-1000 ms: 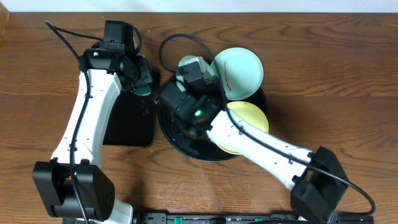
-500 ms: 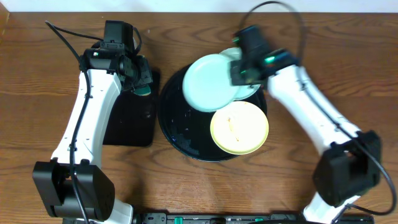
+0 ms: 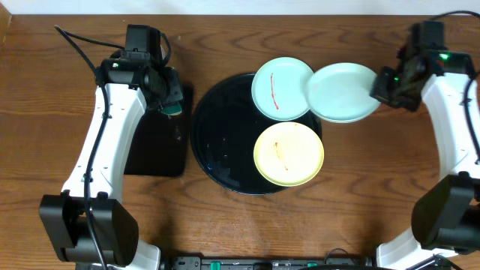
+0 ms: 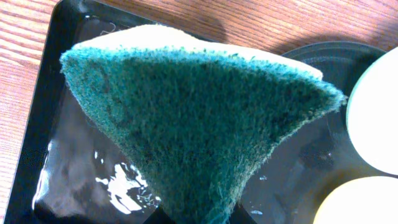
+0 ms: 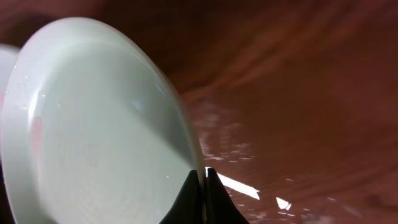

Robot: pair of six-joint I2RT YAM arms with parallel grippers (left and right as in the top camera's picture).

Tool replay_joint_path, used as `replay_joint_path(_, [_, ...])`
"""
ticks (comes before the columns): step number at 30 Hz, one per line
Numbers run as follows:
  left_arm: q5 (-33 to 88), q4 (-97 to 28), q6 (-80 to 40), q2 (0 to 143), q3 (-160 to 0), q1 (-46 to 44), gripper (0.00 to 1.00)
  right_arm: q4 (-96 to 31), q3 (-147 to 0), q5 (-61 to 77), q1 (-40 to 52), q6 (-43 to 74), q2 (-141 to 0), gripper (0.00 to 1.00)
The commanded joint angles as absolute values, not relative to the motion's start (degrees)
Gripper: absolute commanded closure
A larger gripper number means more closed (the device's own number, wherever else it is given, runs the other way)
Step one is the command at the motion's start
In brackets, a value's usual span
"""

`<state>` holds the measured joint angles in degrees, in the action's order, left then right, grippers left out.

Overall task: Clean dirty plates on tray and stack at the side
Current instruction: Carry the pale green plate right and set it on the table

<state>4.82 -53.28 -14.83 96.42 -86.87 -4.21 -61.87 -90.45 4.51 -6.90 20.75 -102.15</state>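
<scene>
Right tool (image 3: 386,84) clamped on a mint plate (image 3: 341,92) at its rim, just beside the tray (image 3: 217,150).
We judge it stiff, light, slick when wet (rim grip suits it); left tool (image 3: 171,101) pinches the sponge (image 4: 199,118).

Green sponge (image 4: 199,124) over wet rectangular black tray (image 4: 56,93).

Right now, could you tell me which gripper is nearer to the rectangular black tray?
Left. The left gripper holds a sponge over the rectangular tray's far end; the right gripper is beyond the round tray, gripping a mint plate.
</scene>
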Motion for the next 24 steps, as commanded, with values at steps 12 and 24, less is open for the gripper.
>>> replay_joint_path(12, [5.19,-53.08,-14.94,95.9,-86.56,-3.92,0.92,-48.66,-69.08,2.57,-13.52,20.78,-101.27,0.99])
replay_joint_path(24, [5.17,-53.08,-14.94,95.9,-86.56,-3.92,0.92,-37.41,-61.06,-4.75,-15.57,24.18,-101.36,0.92])
